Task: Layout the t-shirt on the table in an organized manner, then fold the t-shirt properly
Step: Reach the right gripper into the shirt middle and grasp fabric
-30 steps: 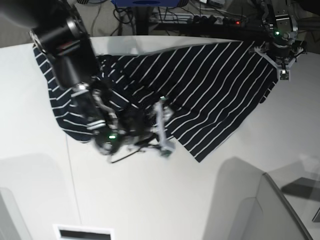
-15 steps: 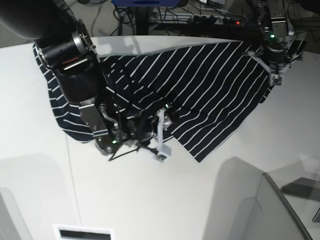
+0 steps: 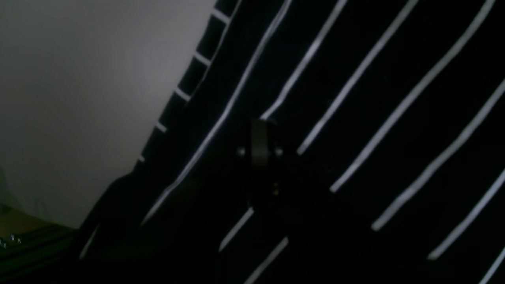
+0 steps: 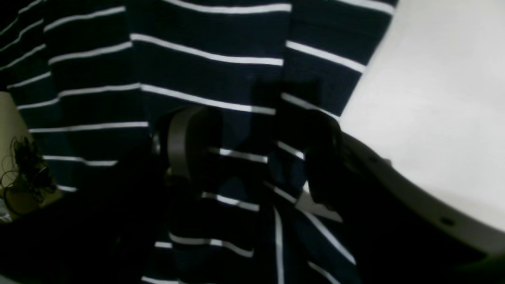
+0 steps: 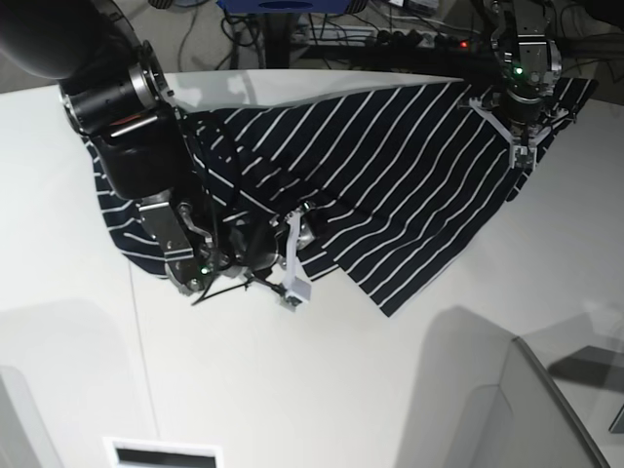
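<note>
T-shirt [image 5: 390,185] lies spread on the table [image 5: 322,390]; left gripper [image 5: 522,156] is closed and empty above it; right gripper [image 4: 252,157] stands part-open around a bunched fold near the front edge.

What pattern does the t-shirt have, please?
The t-shirt is dark navy with thin white stripes, clearest in the base view.

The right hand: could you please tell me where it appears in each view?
Base: lower left of centre, right hand on the t-shirt's bunched edge.
Right wrist: centre, fingers straddling striped cloth.
Left wrist: not in view.
Shared landmark: the shirt's edge against the table.
</note>
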Controlling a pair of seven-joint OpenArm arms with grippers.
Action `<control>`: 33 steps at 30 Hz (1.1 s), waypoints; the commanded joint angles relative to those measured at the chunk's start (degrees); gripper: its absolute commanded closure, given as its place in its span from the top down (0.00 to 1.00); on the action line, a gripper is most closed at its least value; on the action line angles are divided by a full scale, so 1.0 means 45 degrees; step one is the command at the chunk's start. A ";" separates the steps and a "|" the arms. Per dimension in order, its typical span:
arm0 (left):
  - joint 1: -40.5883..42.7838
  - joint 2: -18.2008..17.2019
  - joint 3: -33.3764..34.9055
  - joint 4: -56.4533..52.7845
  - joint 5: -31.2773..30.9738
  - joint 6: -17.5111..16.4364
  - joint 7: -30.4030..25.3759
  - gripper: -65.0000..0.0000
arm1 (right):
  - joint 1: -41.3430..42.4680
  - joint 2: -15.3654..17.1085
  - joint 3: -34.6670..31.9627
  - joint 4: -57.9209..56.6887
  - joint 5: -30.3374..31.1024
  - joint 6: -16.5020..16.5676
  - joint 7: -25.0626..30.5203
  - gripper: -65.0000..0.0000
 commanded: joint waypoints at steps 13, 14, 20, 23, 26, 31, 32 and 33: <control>-0.0019 -0.0130 -0.0086 0.0178 0.0043 0.0164 -0.0211 0.00 | -0.0191 -0.0100 0.0038 0.0198 0.0287 0.0105 0.0240 0.51; -0.0019 -0.0130 -0.0086 0.0178 0.0043 0.0164 -0.0211 0.00 | -0.0191 -0.0100 0.0038 0.0198 0.0287 0.0105 0.0240 0.46; -0.0019 -0.0091 0.0207 0.0510 0.0043 0.0164 -0.0211 0.00 | -0.0113 -0.0100 0.0057 0.0198 0.0287 0.0105 0.0240 0.03; 0.0099 -0.0091 0.1008 0.0940 0.0043 0.0164 -0.0211 0.00 | -0.0074 -0.0100 0.0057 0.0256 0.0287 0.0105 -0.0073 0.02; 0.0020 0.0026 0.1848 0.1350 0.0004 0.0164 0.0102 0.00 | 0.0063 -0.0100 0.0057 0.0295 0.0287 0.0105 -0.0288 0.01; -0.1074 0.0397 0.3430 0.1408 0.0043 0.0164 0.1743 0.00 | 0.0317 -0.0100 0.0038 0.0295 0.0287 0.0105 -0.0288 0.01; -0.1367 0.0378 0.3782 0.1174 0.0043 0.0164 0.2036 0.00 | 0.0415 -0.0100 0.0038 0.0295 0.0287 0.0105 -0.0307 0.01; -0.1660 0.0358 0.4036 0.0959 0.0043 0.0164 0.2270 0.00 | 0.0473 -0.0100 0.0038 0.0295 0.0287 0.0105 -0.0386 0.01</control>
